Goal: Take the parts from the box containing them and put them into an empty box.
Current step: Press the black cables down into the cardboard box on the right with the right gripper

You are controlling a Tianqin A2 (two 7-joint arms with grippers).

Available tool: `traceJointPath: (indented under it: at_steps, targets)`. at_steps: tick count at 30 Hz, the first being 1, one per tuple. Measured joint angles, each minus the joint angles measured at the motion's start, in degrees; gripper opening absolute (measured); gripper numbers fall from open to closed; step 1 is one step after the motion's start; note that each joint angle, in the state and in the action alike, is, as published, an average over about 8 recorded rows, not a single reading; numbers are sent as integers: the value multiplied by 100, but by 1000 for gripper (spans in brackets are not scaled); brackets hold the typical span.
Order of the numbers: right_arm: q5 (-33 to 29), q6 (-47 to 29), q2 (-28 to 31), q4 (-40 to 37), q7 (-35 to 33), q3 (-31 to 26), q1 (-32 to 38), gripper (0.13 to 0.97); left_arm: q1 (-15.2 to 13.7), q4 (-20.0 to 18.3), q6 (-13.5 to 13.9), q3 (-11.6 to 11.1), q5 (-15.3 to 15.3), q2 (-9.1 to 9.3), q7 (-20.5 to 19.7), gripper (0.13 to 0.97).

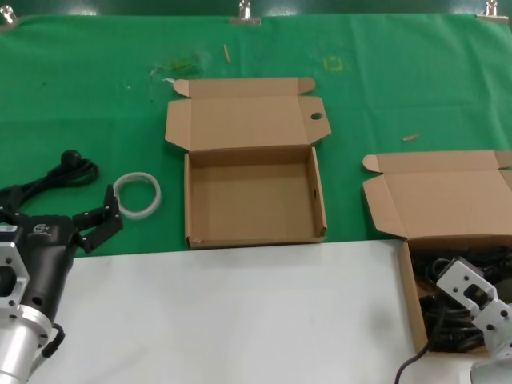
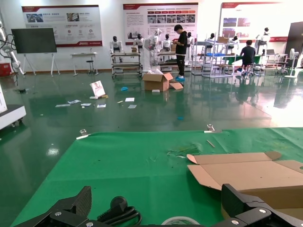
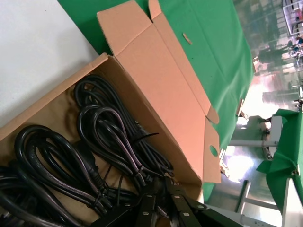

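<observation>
R gripper (image 3: 161, 198) sits low in the box of parts (image 1: 412, 296) at 4 o'clock on the desk (image 1: 240, 320), jaws nearly closed among the cords (image 3: 104, 142), grip unclear. L gripper (image 1: 102, 224) idles at 9 o'clock w/ jaws spread; empty box (image 1: 252, 238) at centre.

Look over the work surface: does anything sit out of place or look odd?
Yes. A white ring and a knob-ended black cord lie loose on the green cloth left of the empty box, outside either box. Small scraps litter the cloth behind it.
</observation>
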Motion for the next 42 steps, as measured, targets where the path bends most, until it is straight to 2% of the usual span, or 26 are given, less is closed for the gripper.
traceJointPath:
  at_steps: [3, 12, 21, 29, 30, 38, 42]
  targets:
    - [66, -131, 0, -177, -48, 29, 69, 154, 0, 0, 0, 0, 0, 0, 0, 966]
    - [265, -439, 0, -661, -206, 14, 329, 235, 0, 0, 0, 0, 0, 0, 0, 966]
    - [319, -470, 4, -869, -267, 13, 384, 379, 0, 0, 0, 0, 0, 0, 0, 966]
    - [260, -342, 4, -816, -281, 101, 295, 564, 0, 0, 0, 0, 0, 0, 0, 966]
    - [252, -324, 4, -793, -277, 108, 280, 564, 0, 0, 0, 0, 0, 0, 0, 966]
    - [215, -227, 4, -675, -208, 130, 194, 780, 0, 0, 0, 0, 0, 0, 0, 966]
    - [208, -230, 4, -699, -180, 142, 207, 780, 0, 0, 0, 0, 0, 0, 0, 966]
